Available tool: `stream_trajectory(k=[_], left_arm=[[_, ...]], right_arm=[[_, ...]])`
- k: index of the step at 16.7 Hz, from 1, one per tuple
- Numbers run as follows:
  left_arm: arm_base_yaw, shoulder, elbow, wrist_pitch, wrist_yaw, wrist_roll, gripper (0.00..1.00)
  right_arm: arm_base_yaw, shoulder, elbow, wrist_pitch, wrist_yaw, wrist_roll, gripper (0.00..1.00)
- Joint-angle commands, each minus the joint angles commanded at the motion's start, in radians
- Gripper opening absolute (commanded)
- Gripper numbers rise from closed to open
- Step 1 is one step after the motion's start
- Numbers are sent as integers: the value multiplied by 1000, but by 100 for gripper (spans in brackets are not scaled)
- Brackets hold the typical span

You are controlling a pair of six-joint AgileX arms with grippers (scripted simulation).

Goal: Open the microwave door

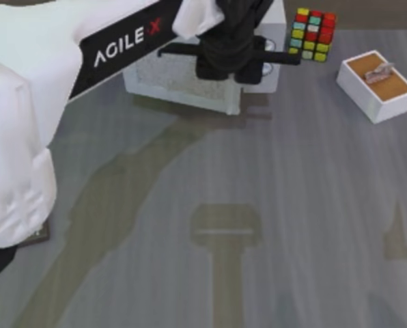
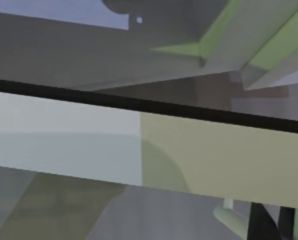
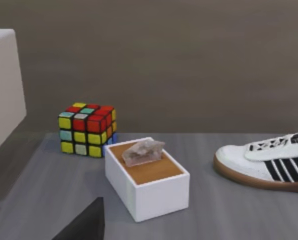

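The white microwave (image 1: 275, 20) stands at the table's far edge, left of centre, and my left arm covers most of it. Its door (image 1: 179, 78), with the grey speckled window, faces the table. The door's right edge (image 1: 234, 102) sits a little forward of the panel beside it. My left gripper (image 1: 224, 65) hangs black right over that edge, against the front. The left wrist view is filled by a pale flat panel (image 2: 89, 140) under a black line, with one dark finger (image 2: 261, 225) low down. My right arm is out of the top view; its wrist view shows one dark finger (image 3: 86, 225).
A colourful puzzle cube (image 1: 313, 34) stands just right of the microwave. A small white box with a wooden top (image 1: 376, 85) lies further right. In the right wrist view, a white striped shoe (image 3: 269, 162) sits to the right of that box (image 3: 146, 180).
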Motion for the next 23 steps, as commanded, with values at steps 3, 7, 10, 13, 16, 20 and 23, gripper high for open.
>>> stream_trajectory(k=[3, 7, 10, 13, 16, 20, 23], left_arm=[[-5, -10, -18, 12, 7, 9, 0], [7, -79, -135, 67, 35, 74, 0], [12, -110, -183, 95, 52, 103, 0], [12, -110, -183, 95, 52, 103, 0], [12, -110, -183, 95, 52, 103, 0], [12, -110, -183, 95, 52, 103, 0], [12, -110, -183, 95, 52, 103, 0]], right_arm=[[0, 0, 0, 0, 0, 0, 100], [0, 0, 0, 0, 0, 0, 100], [0, 0, 0, 0, 0, 0, 100], [0, 0, 0, 0, 0, 0, 100], [0, 0, 0, 0, 0, 0, 100], [0, 0, 0, 0, 0, 0, 100], [0, 0, 0, 0, 0, 0, 100]])
